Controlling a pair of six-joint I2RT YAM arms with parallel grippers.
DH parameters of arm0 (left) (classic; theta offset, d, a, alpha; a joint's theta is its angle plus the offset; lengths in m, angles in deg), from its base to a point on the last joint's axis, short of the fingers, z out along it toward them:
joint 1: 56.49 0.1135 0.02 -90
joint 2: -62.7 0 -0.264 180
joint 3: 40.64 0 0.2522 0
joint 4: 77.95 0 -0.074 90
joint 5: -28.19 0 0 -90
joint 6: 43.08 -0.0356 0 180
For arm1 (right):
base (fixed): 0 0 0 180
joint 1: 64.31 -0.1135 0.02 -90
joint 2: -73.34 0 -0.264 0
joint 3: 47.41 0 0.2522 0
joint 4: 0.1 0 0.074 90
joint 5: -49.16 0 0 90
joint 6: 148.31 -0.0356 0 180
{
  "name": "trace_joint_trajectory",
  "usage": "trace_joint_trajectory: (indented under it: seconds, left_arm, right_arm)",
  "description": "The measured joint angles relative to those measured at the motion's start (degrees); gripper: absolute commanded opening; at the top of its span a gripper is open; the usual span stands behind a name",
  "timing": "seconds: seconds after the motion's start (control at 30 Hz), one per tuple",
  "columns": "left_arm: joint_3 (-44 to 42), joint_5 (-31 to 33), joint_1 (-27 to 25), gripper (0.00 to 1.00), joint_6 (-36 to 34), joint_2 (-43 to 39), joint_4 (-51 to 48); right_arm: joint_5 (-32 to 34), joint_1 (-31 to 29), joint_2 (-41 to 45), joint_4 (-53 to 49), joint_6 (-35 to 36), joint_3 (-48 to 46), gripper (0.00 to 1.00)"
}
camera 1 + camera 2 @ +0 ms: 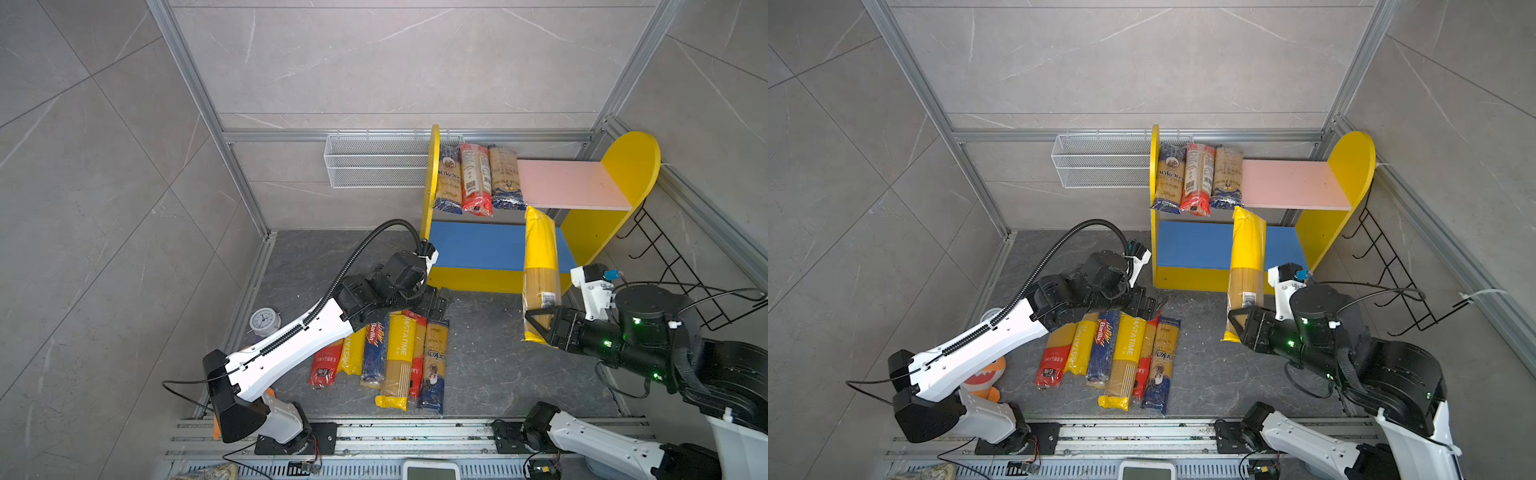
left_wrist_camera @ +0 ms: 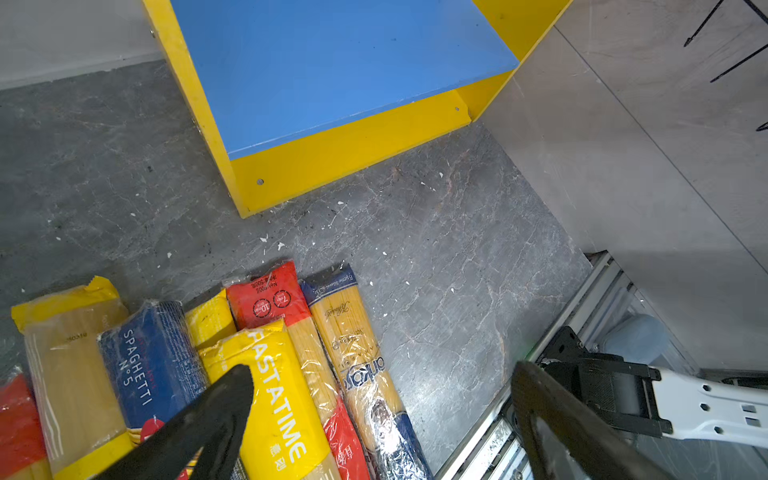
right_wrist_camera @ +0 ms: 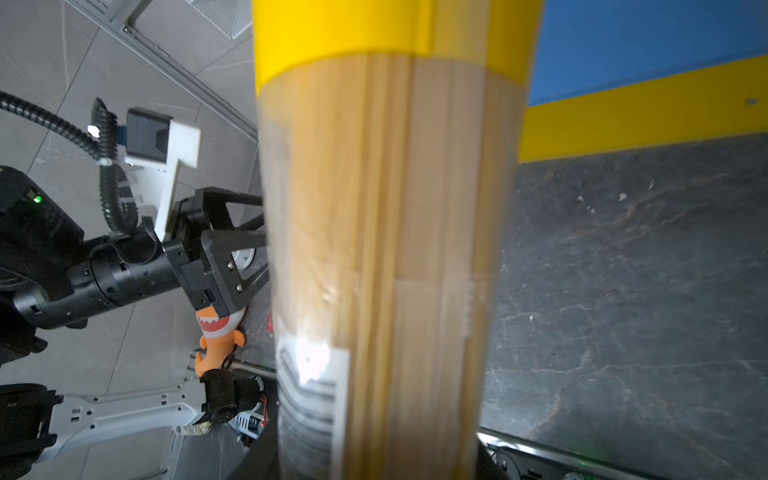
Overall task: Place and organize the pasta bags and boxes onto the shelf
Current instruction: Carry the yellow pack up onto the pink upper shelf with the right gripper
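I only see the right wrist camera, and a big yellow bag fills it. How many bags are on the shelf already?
Observer: Three bags lie side by side on the pink board, at its left end.
Operator: How many wait on the floor?
Observer: At least six lie in a pile in front of the shelf.
Operator: Is the other gripper holding one?
Observer: No. The left gripper is open above the pile.
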Motion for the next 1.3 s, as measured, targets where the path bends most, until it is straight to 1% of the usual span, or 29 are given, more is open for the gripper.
trace_joint_trajectory:
  seconds: [0.3,0.43,0.53,0.57,0.63,0.73,0.8,0.97,1.03,1.2,1.3]
  left_arm:
    - [7.0,0.0,0.0,1.00,-3.9,3.9,-2.9]
    - [8.6,-0.5,0.7,1.00,-5.5,5.4,-3.5]
    - [10.3,-1.3,2.0,1.00,-6.5,6.4,-4.5]
    - [10.9,-1.6,2.4,1.00,-6.9,6.7,-4.6]
    - [11.8,-2.1,3.6,1.00,-7.6,7.2,-4.7]
    - [12.4,-3.2,5.0,1.00,-8.3,7.4,-4.6]
    - [12.4,-3.6,5.9,1.00,-8.9,7.4,-4.6]
    - [12.1,-4.8,7.9,1.00,-9.3,7.4,-4.4]
    - [11.7,-5.1,8.8,1.00,-9.6,7.4,-4.4]
    - [11.2,-6.0,11.3,1.00,-9.9,7.4,-4.5]
    - [11.2,-6.3,12.7,1.00,-10.1,7.3,-4.5]
  right_arm:
    - [7.3,0.0,-14.0,-6.4,5.6,19.5,0.00]
    - [10.5,0.0,-23.5,-10.5,8.7,33.5,0.00]
    - [12.4,0.4,-30.2,-10.9,11.4,45.3,0.00]
    - [12.5,1.0,-31.6,-10.9,12.3,47.9,0.00]
    - [10.5,5.2,-33.5,-10.8,14.1,51.1,0.00]
    - [5.9,14.4,-33.9,-10.8,15.1,49.5,0.00]
    - [3.6,18.8,-34.6,-10.8,15.4,48.6,0.00]
    - [-3.8,25.9,-41.6,-10.2,18.8,55.2,0.00]
    - [-6.8,29.4,-43.3,-8.4,20.2,55.3,0.00]
    - [-11.9,37.9,-46.6,-5.3,22.6,55.0,0.00]
    - [-15.8,42.8,-48.7,-2.7,22.9,55.4,0.00]
